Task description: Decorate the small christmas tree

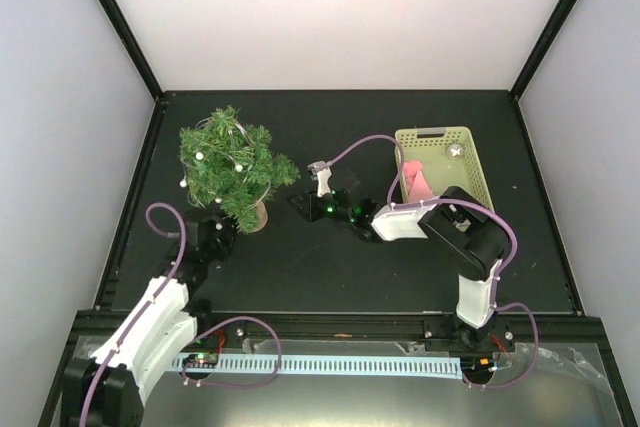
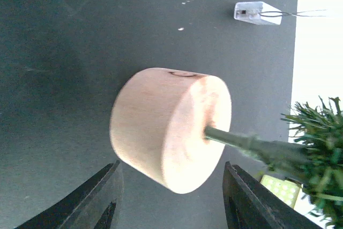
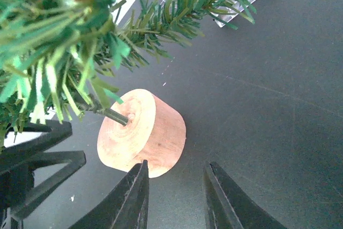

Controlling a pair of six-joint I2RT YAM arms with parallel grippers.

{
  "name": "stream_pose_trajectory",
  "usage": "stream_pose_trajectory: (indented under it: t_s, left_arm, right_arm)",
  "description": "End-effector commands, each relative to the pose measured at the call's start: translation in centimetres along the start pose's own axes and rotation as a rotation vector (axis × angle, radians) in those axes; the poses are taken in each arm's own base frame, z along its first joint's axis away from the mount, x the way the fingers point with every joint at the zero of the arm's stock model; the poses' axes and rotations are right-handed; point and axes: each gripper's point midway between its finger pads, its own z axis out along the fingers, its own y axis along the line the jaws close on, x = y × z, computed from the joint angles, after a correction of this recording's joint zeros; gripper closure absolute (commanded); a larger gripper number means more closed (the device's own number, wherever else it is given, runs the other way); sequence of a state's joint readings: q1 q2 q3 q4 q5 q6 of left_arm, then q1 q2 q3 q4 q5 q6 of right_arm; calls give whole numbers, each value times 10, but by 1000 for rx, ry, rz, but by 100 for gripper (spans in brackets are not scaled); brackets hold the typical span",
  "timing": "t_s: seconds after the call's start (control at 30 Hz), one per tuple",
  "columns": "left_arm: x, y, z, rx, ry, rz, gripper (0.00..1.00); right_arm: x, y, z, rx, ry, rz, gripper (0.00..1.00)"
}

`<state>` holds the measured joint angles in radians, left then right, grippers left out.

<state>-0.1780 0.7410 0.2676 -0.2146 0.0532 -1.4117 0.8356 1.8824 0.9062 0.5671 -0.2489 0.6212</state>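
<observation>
small christmas tree [image 1: 236, 161], bushy dark green, cone-shaped, round light-wood disc base [image 2: 166, 127], standing on black table [image 1: 300, 272]. left gripper [image 2: 172, 163] right at tree base, jaws part open short of disc, nothing between them. right gripper [image 3: 177, 163] just right of tree, jaws apart, pinching nothing. pale green plastic lattice basket [image 1: 476, 172] well right of tree, pink thing [image 1: 416, 183] inside.

Bright overhead light, white glare past the table's [image 1: 330, 267] far edge; small christmas tree [image 3: 53, 41] needles blur in wrist shots.
</observation>
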Motion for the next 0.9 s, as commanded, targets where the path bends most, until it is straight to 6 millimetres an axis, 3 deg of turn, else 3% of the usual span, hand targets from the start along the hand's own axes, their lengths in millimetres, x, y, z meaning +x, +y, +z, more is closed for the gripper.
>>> stream_pose_trajectory:
  t_s: [0.0, 0.17, 0.3, 0.4, 0.57, 0.67, 0.87]
  left_arm:
    - [-3, 3, -2, 79, -22, -138, 48]
    - [-11, -10, -2, 111, -60, -119, 47]
    - [-8, -16, 9, 131, -37, -106, 47]
    - [-1, -8, 20, 83, 1, -101, 49]
    - [5, 5, 33, 3, 44, -72, 50]
    - [-11, 4, 36, 3, -37, -37, 53]
    - [-52, -9, 35, -25, -168, 73, 54]
  right_arm:
    - [-11, 13, -5, -44, -48, -41, 70]
    - [-18, 10, -10, -24, -70, -74, 70]
    - [-41, 2, -18, -46, -99, -94, 68]
    - [-64, -3, -22, -117, -117, -99, 68]
    - [-89, -30, -30, -86, -137, -95, 67]
    - [-98, -34, -32, -77, -136, -118, 67]
    - [-114, -23, -16, -155, -98, -329, 65]
